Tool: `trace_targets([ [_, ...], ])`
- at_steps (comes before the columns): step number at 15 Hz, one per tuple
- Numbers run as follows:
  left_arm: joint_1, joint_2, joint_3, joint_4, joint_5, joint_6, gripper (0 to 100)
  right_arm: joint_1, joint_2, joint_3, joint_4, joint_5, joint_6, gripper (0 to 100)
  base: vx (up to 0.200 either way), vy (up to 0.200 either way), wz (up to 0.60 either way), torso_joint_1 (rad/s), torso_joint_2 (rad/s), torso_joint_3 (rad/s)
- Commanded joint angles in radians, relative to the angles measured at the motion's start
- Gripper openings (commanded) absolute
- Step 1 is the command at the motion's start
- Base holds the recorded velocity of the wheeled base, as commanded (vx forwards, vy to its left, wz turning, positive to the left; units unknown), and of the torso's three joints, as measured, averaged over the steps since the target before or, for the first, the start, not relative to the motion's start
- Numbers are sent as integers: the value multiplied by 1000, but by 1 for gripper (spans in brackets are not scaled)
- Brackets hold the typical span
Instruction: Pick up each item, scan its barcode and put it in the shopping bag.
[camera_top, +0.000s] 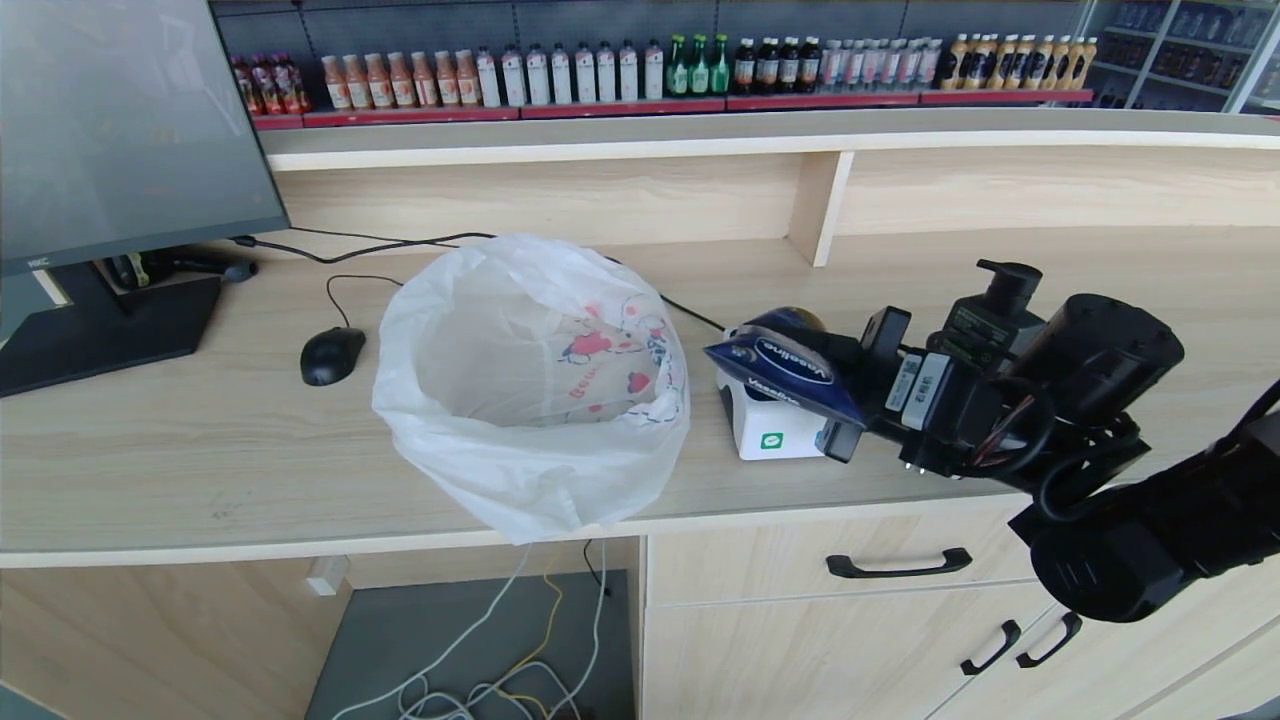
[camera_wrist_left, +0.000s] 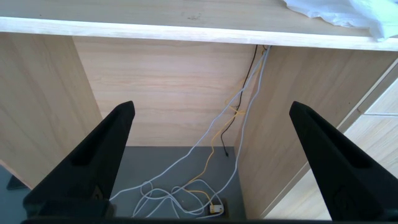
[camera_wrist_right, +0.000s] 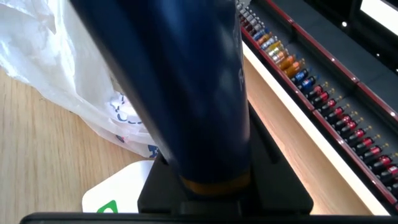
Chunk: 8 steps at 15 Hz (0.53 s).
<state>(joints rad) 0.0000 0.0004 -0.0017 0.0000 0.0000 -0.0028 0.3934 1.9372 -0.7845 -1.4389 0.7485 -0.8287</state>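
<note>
Two grippers we see. The right gripper (camera_top: 852, 388) is held level above the tabletop (camera_top: 200, 450), its fingers clamped on the blue bottle (camera_top: 790, 372). The bottle lies nearly level and points left toward the shopping bag (camera_top: 530, 420). The left gripper (camera_wrist_left: 211, 124), fingers apart, points nearly level in front of the desk.

White see-through bag (camera_top: 530, 470) with red and blue prints; pale wood-grain desk (camera_top: 180, 450). Dark blue tube (camera_top: 790, 365) with white-rimmed oval label and gold band; black right pincer (camera_top: 860, 385). White box (camera_top: 775, 425) with green mark, black mouse (camera_top: 332, 355), dark bottle (camera_top: 985, 320) with black cap, black drawer handles (camera_top: 898, 567), red-edged shelf (camera_top: 620, 105).
</note>
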Motion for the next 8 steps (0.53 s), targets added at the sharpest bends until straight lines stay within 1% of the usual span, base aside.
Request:
trace_targets([
  [1, 0, 0, 0, 0, 0, 0, 100, 1, -1, 1, 0, 0, 0, 0, 0, 0, 0, 0, 0, 0],
  [7, 0, 0, 0, 0, 0, 0, 100, 1, -11, 2, -1, -11, 0, 0, 0, 0, 0, 0, 0, 0],
  [8, 0, 0, 0, 0, 0, 0, 100, 1, -17, 2, -1, -29, 0, 0, 0, 0, 0, 0, 0, 0],
])
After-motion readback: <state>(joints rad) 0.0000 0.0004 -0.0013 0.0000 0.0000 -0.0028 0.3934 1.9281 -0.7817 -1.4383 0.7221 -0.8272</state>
